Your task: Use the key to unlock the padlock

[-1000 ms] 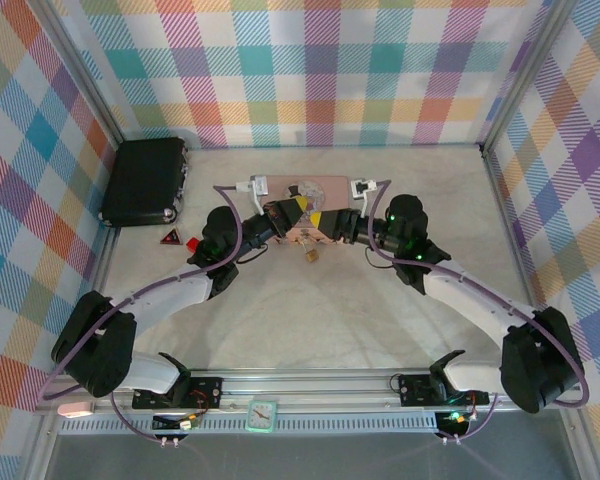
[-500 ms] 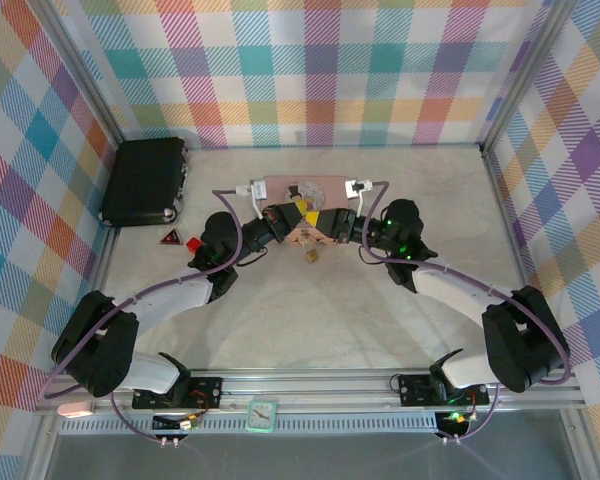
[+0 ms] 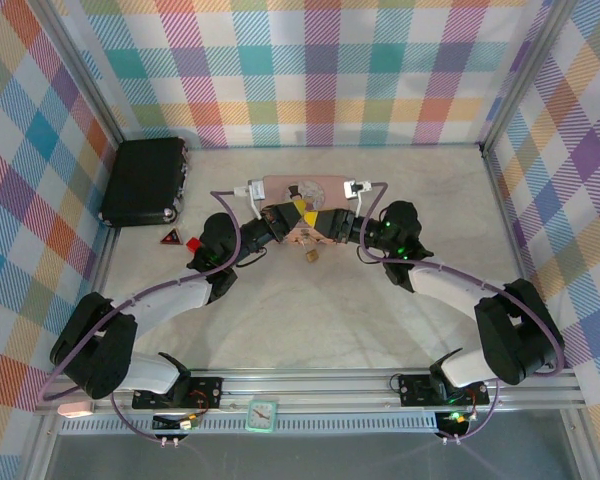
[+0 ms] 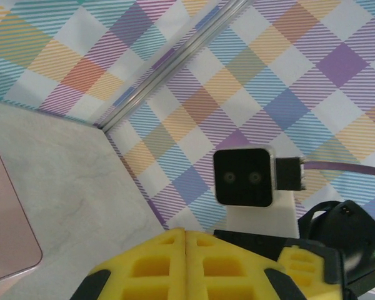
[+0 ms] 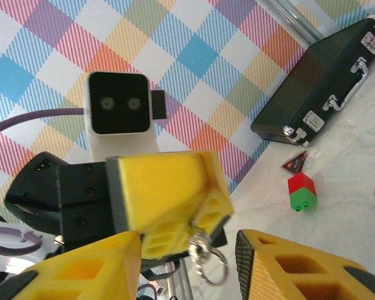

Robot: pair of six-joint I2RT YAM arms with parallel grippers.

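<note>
The small brass padlock (image 3: 309, 256) lies on the table just in front of both grippers. My left gripper (image 3: 296, 211) is shut, its yellow pads (image 4: 186, 244) pressed flat together. In the right wrist view a silver key ring (image 5: 210, 257) dangles from the left gripper's tips (image 5: 203, 226); the key's blade is hidden between the pads. My right gripper (image 5: 187, 272) faces it, open, its fingers (image 5: 81, 275) on either side of the ring without touching it. The two grippers meet tip to tip, the right gripper (image 3: 324, 222) just in front of the pink tin.
A pink tin (image 3: 302, 187) lies behind the grippers. A black case (image 3: 145, 182) sits at the far left, with a red triangle (image 3: 170, 237) and a red and green piece (image 3: 192, 243) in front of it. Plaid walls enclose the table.
The right arm has swung left, bringing its gripper closer around the left gripper's tips. The left gripper stays shut. The padlock has not moved.
</note>
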